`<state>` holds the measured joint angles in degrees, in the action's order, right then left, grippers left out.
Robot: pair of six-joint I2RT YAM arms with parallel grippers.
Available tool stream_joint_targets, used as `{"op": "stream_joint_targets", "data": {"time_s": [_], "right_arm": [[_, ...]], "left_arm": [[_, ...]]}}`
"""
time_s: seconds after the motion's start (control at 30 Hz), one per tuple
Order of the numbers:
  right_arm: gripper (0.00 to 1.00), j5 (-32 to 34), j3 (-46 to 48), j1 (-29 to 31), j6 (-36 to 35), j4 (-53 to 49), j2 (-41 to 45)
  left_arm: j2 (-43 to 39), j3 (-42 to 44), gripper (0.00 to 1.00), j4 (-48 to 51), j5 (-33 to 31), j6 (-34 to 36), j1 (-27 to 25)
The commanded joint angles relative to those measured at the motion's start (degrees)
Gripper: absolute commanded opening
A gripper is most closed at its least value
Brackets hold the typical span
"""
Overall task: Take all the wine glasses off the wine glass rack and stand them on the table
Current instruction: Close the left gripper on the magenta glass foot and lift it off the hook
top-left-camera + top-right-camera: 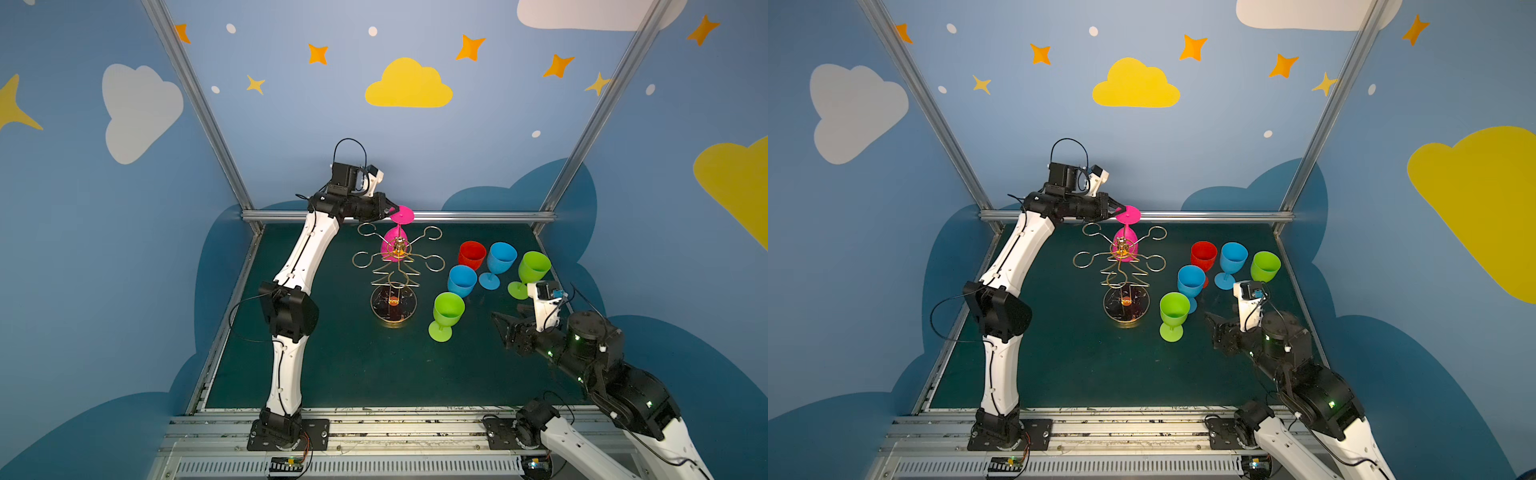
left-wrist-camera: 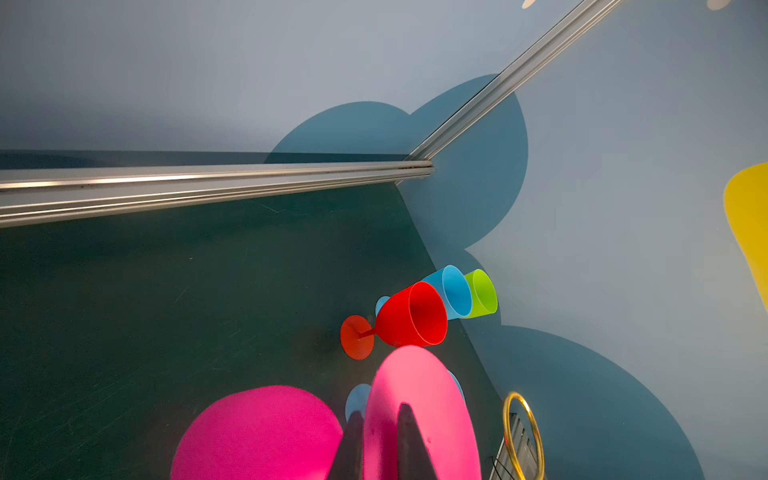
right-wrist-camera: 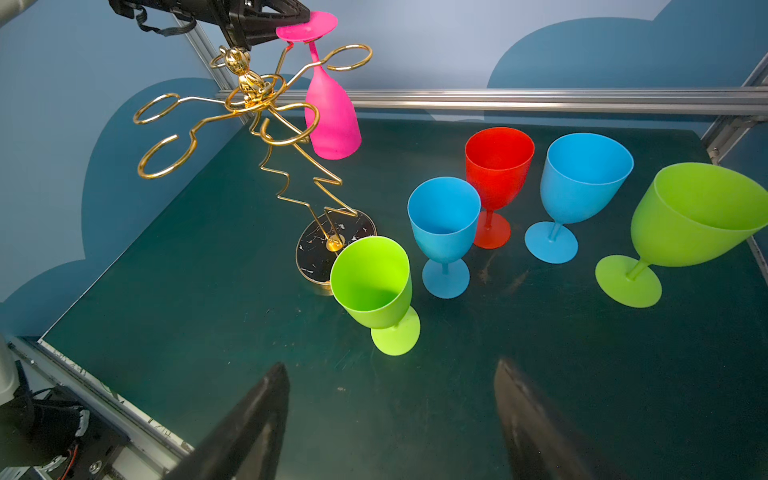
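A pink wine glass hangs upside down on the gold wire wine glass rack, and its stem passes through one rack arm. Its round foot is on top. My left gripper reaches in from the left at the level of the foot. In the left wrist view its gripper is shut on the foot's edge, one finger on each face. The rack's dark round base stands mid-table. My right gripper hovers open and empty over the mat at the front right.
Several upright plastic glasses stand right of the rack: red, two blue and two green. An aluminium rail runs along the table's back edge, just behind the held foot.
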<state>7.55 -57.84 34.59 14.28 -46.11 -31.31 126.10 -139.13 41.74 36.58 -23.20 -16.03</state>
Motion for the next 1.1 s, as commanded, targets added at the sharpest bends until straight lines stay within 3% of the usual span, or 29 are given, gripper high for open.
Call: {"op": "stream_joint_targets", "data": {"time_s": [0.0, 0.4, 0.63, 1.07], "right_arm": [[0.77, 1.0, 0.2, -0.1, -0.2, -0.5, 0.7], [0.77, 1.2, 0.0, -0.1, -0.2, -0.7, 0.9], [0.77, 1.1, -0.2, -0.1, 0.0, -0.9, 1.1], [0.77, 1.2, -0.1, -0.1, 0.1, -1.2, 1.6]], "left_arm": [[-1.4, -0.7, 0.09, 1.3, 1.8, -0.7, -0.1], [-2.6, -0.2, 0.03, -3.8, 8.8, -7.8, 1.4], [-5.4, 5.6, 0.03, -14.5, 14.0, -15.8, 2.4], [-9.2, 12.2, 0.03, -17.6, 15.8, -16.5, 1.8]]}}
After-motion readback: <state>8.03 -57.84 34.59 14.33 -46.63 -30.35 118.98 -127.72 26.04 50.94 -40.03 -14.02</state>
